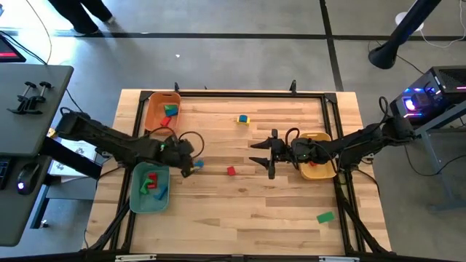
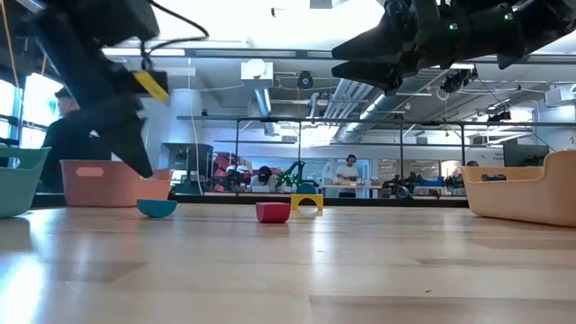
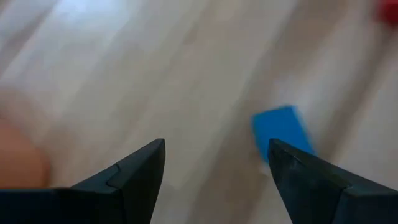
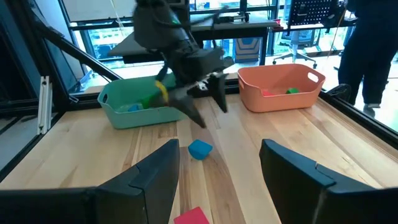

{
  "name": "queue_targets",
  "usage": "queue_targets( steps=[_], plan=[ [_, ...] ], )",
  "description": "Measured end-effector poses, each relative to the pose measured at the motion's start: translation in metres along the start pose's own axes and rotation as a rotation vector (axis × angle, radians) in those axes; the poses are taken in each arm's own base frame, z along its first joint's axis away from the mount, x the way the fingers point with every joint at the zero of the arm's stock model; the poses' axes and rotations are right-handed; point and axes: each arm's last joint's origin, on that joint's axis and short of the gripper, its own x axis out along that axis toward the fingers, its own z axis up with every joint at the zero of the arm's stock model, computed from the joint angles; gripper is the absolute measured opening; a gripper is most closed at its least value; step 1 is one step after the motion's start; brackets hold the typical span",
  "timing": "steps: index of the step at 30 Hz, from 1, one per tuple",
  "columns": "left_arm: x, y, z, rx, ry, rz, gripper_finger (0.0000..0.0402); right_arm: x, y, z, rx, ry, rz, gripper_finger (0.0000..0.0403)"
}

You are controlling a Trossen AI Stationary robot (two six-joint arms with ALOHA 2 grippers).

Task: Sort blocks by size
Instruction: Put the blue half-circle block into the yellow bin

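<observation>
A small blue block [image 1: 199,164] lies on the wooden table just in front of my left gripper [image 1: 191,167]. The gripper is open, slants down and hovers above the block [image 3: 283,127], which shows beside one fingertip and not between the two. A red block [image 1: 231,171] lies mid-table. A yellow and blue block [image 1: 242,119] sits farther back, and a green block [image 1: 325,217] lies near the front right. My right gripper [image 1: 257,153] hangs open and level above the table, pointing at the blue block [image 4: 200,149].
The orange tray [image 1: 162,109] at the far left holds a few blocks. The teal tray [image 1: 138,191] at the near left holds red, green and blue blocks. A yellow tray [image 1: 319,172] sits under my right arm. Bare wood lies between the trays.
</observation>
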Motion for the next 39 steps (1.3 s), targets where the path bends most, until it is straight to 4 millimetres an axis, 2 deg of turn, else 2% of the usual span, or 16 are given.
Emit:
queue_targets(
  steps=[5, 9, 13, 19, 28, 33, 39],
  plan=[
    [-0.001, -0.016, -0.018, 0.108, -0.095, -0.128, 0.0271, 0.000, 0.000, 0.000, -0.008, 0.000, 0.000, 0.0216],
    [0.010, -0.018, -0.026, -0.003, -0.175, -0.196, 0.0271, 0.000, 0.000, 0.000, -0.008, 0.000, 0.000, 0.0216],
    [0.019, -0.019, -0.033, -0.021, -0.255, -0.235, 0.0271, 0.000, 0.000, 0.000, -0.014, -0.002, 0.000, 0.0216],
    [0.030, -0.017, -0.042, -0.095, -0.243, -0.191, 0.0271, 0.000, 0.000, 0.000, -0.010, -0.001, 0.000, 0.0216],
    [0.048, -0.028, -0.047, -0.046, -0.200, -0.224, 0.0267, 0.000, 0.000, 0.000, -0.004, -0.001, 0.000, 0.0216],
    [0.055, -0.032, -0.049, -0.050, -0.206, -0.213, 0.0230, 0.000, 0.000, 0.000, -0.005, 0.000, 0.000, 0.0216],
    [0.055, -0.033, -0.048, -0.039, -0.214, -0.223, 0.0148, 0.000, 0.000, 0.000, -0.005, 0.000, 0.000, 0.0216]
  ],
)
